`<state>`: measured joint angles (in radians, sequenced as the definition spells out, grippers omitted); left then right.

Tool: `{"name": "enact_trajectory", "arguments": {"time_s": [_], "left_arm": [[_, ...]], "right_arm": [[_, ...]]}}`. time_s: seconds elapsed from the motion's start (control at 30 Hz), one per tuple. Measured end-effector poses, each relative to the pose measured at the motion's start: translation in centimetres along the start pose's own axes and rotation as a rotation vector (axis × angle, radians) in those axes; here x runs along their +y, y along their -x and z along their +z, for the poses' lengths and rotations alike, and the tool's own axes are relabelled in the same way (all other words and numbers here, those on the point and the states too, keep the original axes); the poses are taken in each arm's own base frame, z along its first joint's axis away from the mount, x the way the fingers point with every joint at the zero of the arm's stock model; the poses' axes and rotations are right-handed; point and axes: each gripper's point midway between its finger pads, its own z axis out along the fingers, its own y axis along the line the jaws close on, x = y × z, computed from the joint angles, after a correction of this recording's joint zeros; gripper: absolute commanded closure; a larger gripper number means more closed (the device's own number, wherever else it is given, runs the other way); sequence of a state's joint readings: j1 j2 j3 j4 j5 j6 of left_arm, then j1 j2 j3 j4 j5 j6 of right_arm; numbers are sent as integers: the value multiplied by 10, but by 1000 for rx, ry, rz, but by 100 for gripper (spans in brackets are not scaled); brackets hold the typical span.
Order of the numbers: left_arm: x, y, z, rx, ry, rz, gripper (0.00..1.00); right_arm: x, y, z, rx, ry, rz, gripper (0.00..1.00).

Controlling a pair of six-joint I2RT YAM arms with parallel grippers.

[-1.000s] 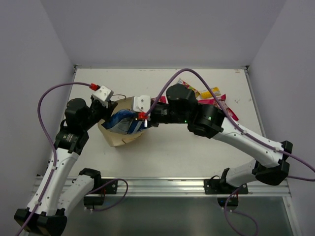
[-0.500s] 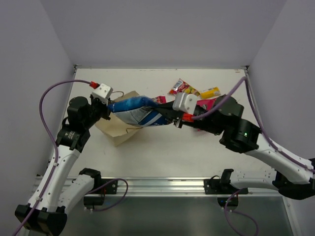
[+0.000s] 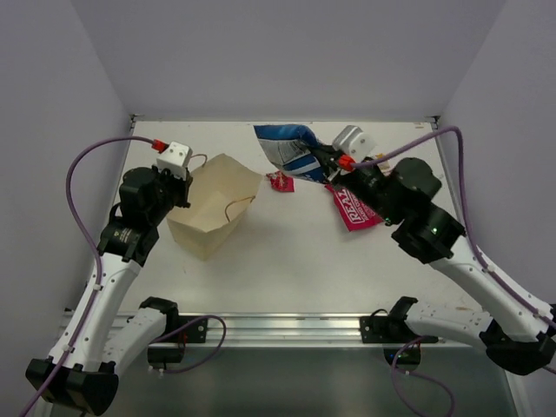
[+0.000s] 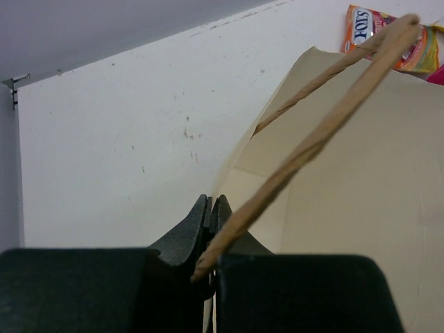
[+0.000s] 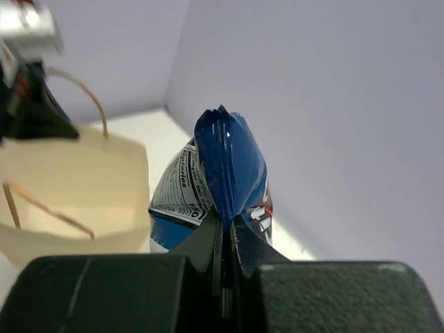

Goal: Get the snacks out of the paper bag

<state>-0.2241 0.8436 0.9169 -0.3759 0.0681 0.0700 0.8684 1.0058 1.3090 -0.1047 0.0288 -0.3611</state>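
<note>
Right hand [image 3: 322,157], pinched shut on the blue Doritos chip bag [image 3: 285,144] seam at twelve o'clock, may drop it if slick foil slips; left hand [image 4: 211,205] clamps the paper bag [image 3: 211,211].

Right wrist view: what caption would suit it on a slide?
Blue chip bag pinched in the jaws, open paper bag in the background at left.

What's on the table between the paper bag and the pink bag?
Top view: only a tiny red wrapper, slightly beyond the line from paper bag to pink bag; otherwise bare table.
</note>
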Motion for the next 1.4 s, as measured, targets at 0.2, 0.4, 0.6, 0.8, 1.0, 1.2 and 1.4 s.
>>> {"name": "enact_trajectory", "arguments": {"time_s": [0.2, 0.4, 0.6, 0.8, 1.0, 1.2, 1.4], "left_arm": [[6, -4, 2, 26, 38, -19, 100], [12, -7, 0, 43, 74, -35, 100], [13, -8, 0, 47, 81, -38, 100], [14, -8, 0, 47, 90, -38, 100], [16, -9, 0, 48, 104, -45, 100], [17, -9, 0, 51, 115, -66, 100], [21, -15, 5, 76, 143, -88, 100]], "right_arm": [[12, -134, 34, 327, 12, 15, 100], [19, -245, 33, 616, -15, -19, 100], [24, -303, 5, 774, -95, -106, 100], [69, -330, -1, 852, -32, -190, 100], [130, -367, -23, 991, 120, -143, 51], [160, -358, -50, 1056, 263, 7, 22], [147, -273, -31, 881, 265, 137, 5]]}}
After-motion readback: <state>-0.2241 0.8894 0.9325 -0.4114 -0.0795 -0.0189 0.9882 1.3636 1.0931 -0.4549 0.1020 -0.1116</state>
